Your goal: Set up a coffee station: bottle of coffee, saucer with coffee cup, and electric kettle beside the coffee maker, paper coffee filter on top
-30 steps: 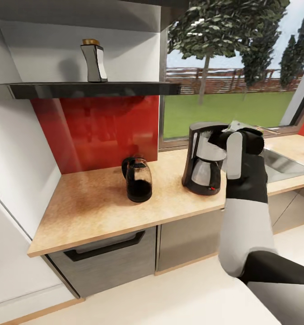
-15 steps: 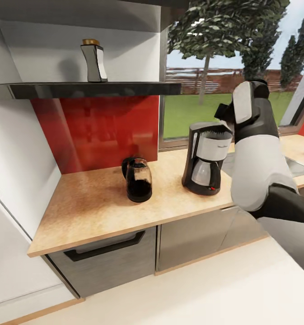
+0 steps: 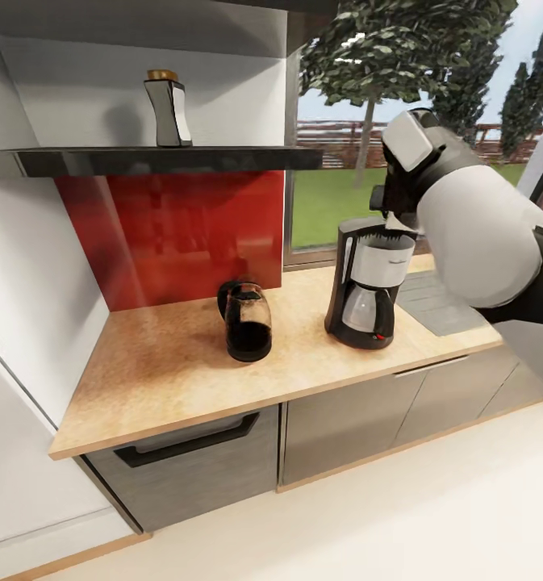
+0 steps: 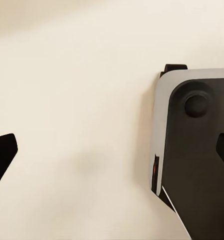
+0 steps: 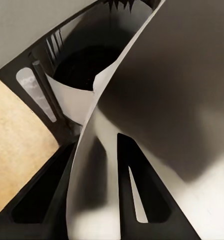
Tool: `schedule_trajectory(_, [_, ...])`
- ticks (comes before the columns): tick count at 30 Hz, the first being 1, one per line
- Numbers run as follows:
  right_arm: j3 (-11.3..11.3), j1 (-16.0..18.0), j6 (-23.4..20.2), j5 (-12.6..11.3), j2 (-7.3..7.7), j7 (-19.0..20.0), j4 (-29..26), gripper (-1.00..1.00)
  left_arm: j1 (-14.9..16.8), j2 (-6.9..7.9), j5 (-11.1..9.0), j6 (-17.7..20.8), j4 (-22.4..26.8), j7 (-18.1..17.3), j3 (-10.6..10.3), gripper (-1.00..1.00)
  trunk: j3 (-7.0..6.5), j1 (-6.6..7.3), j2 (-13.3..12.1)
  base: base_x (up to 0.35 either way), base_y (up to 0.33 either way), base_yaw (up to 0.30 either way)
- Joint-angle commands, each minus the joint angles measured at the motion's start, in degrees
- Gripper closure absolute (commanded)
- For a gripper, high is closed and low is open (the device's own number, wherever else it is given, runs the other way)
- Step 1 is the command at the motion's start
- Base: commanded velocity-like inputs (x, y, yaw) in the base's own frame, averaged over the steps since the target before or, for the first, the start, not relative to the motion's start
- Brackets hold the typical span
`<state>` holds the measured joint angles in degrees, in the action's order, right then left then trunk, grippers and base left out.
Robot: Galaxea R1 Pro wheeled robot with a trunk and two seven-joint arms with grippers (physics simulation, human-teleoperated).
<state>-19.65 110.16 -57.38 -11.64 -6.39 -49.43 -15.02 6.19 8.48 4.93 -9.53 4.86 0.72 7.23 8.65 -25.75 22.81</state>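
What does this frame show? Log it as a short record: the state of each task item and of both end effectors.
coffee maker: upright on the kitchen countertop
electric kettle: on the countertop, apart from the coffee maker
bottle of coffee: on the kitchen shelf
paper coffee filter: pinched in the right end effector above the coffee maker's basket
left end effector: open, holding nothing, over pale floor
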Motion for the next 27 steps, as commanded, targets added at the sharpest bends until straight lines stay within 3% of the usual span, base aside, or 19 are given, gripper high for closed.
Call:
schedule_trajectory(1, [0.1, 0.4, -0.1, -0.6, -0.02, -0.6, 1.2, 1.0, 0.0, -0.02, 0.5, -0.2, -0.1, 0.1, 0.4, -1.0, 0.12, -0.03, 0.1, 0.0, 0.0, 0.0])
schedule_trajectory(10, [1.1, 1.1, -0.2, -0.4, -0.02, -1.1, 9.6, 1.0, 0.0, 0.04, 0.5, -0.1, -0.1, 0.1, 0.4, -1.0, 0.12, -0.03, 0.1, 0.0, 0.0, 0.0])
schedule_trajectory(11, [2.5, 1.1, -0.2, -0.4, -0.02, -1.8, 10.8, 1.0, 0.0, 0.04, 0.5, -0.2, -0.1, 0.1, 0.4, -1.0, 0.12, -0.03, 0.1, 0.0, 0.0, 0.0])
schedule_trajectory(12, [6.6, 1.1, -0.2, -0.5, 0.0, -3.1, 11.7, 1.0, 0.0, 0.01, 0.6, -0.1, -0.1, 0.1, 0.4, -1.0, 0.12, -0.03, 0.1, 0.0, 0.0, 0.0])
schedule_trajectory(13, [9.1, 1.1, -0.2, -0.6, 0.02, -3.8, 12.2, 1.0, 0.0, -0.01, 0.6, -0.1, -0.1, 0.1, 0.4, -1.0, 0.12, -0.03, 0.1, 0.0, 0.0, 0.0])
schedule_trajectory(17, [13.0, 1.1, -0.1, -0.7, -0.15, -4.8, 13.0, 1.0, 0.0, -0.04, 0.5, -0.1, 0.0, 0.1, 0.3, -1.0, 0.12, -0.03, 0.1, 0.0, 0.0, 0.0])
schedule_trajectory(27, [14.0, 1.1, -0.1, -0.7, -0.71, -5.0, 13.4, 1.0, 0.0, -0.04, 0.5, -0.1, 0.0, 0.1, 0.2, -1.0, 0.12, -0.03, 0.1, 0.0, 0.0, 0.0])
